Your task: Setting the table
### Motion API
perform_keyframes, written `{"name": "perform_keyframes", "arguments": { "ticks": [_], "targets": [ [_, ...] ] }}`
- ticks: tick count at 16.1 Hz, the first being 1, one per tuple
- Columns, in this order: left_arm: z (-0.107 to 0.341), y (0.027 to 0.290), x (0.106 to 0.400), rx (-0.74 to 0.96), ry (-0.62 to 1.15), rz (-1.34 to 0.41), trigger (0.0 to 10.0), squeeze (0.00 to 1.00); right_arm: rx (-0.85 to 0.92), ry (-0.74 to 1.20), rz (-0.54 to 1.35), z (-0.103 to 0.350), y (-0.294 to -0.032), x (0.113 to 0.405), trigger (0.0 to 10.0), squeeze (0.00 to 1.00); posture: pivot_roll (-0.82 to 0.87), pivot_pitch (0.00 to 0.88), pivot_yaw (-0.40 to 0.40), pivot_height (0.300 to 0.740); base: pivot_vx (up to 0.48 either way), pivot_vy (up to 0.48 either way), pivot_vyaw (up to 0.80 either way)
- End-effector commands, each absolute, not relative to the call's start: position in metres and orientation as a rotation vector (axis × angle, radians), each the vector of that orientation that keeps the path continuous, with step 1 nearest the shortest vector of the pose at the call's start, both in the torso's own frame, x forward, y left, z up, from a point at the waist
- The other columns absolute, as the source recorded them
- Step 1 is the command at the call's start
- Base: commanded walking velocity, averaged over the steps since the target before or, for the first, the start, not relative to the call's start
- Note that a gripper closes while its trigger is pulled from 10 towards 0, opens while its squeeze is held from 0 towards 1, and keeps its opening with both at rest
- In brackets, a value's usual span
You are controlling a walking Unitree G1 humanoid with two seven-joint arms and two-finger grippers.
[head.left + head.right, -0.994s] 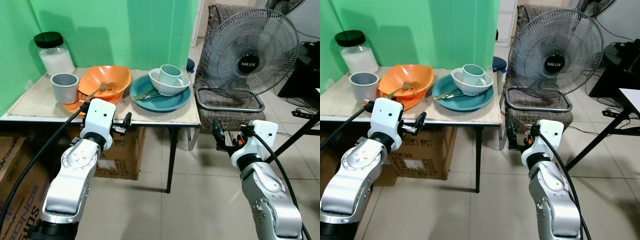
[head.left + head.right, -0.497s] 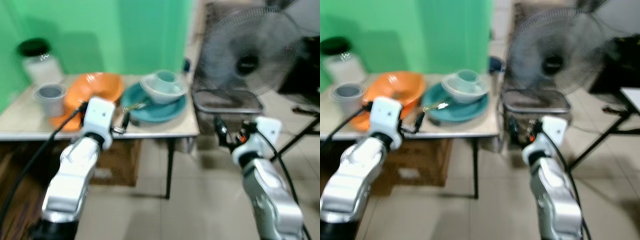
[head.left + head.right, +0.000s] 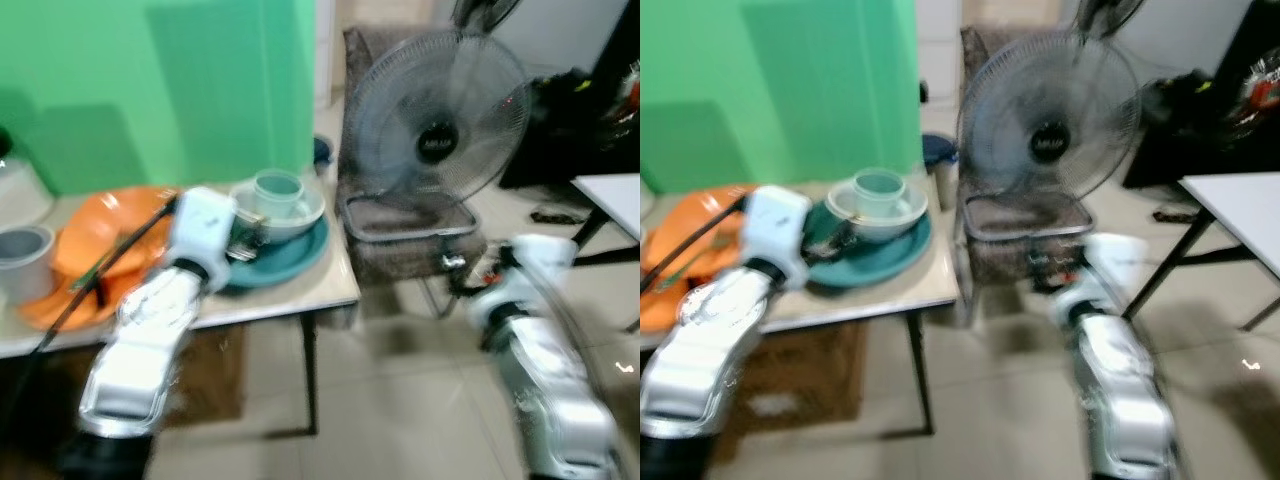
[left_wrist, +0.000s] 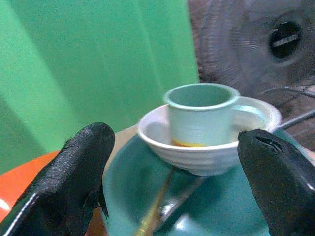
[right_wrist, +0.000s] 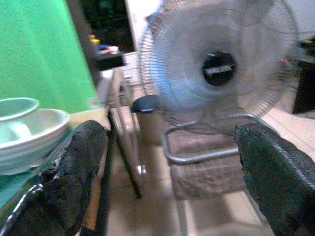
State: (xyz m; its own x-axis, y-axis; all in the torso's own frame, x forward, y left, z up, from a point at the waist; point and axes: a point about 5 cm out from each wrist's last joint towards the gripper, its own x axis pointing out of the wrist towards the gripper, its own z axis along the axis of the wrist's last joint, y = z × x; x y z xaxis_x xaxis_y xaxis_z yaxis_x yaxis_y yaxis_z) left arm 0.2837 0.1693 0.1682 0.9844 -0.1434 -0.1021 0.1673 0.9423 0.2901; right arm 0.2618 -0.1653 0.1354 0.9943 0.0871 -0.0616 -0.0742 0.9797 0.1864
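Observation:
On the table a teal plate carries a white bowl with a teal mug standing in it. Gold cutlery lies on the plate. An orange bowl with a fork and a grey cup sit further left. My left gripper is open, held just in front of the plate's left edge, its fingers framing the bowl and mug. My right gripper is open with nothing in it, low beside the table's right end, facing the fan.
A large standing fan rests on a brown chair right of the table. A white table corner and dark clutter are at the far right. A green screen backs the table. The views are motion-blurred.
The camera has swung right, so the scene has shifted left. My left gripper has moved toward the teal plate. The right gripper stays open and low.

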Motion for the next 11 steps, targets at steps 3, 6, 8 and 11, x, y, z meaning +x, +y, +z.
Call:
{"name": "perform_keyframes", "arguments": {
  "ticks": [3,6,8,11],
  "targets": [
    [0.1722,0.1621,0.2858,0.301,0.064,-0.173,10.0,0.0,0.139,0.057,0.105,0.1406,-0.1726,0.2668,10.0,0.0,-0.05,0.0,-0.002,0.74,0.334,0.0,0.8],
    [0.1734,0.1635,0.2852,0.306,0.062,-0.165,10.0,0.0,0.126,0.058,0.142,0.1416,-0.1699,0.2703,10.0,0.0,-0.04,0.0,-0.008,0.74,0.322,0.0,0.8],
    [0.1744,0.1627,0.2843,0.309,0.058,-0.165,10.0,0.0,0.125,0.057,0.146,0.1419,-0.1719,0.2713,10.0,0.0,-0.04,0.0,-0.009,0.74,0.317,0.0,0.8],
    [0.1769,0.1606,0.2862,0.299,0.038,-0.153,10.0,0.0,0.123,0.044,0.175,0.1454,-0.1796,0.2719,10.0,0.0,-0.05,0.0,-0.003,0.74,0.204,0.0,0.53]
  ]
}}
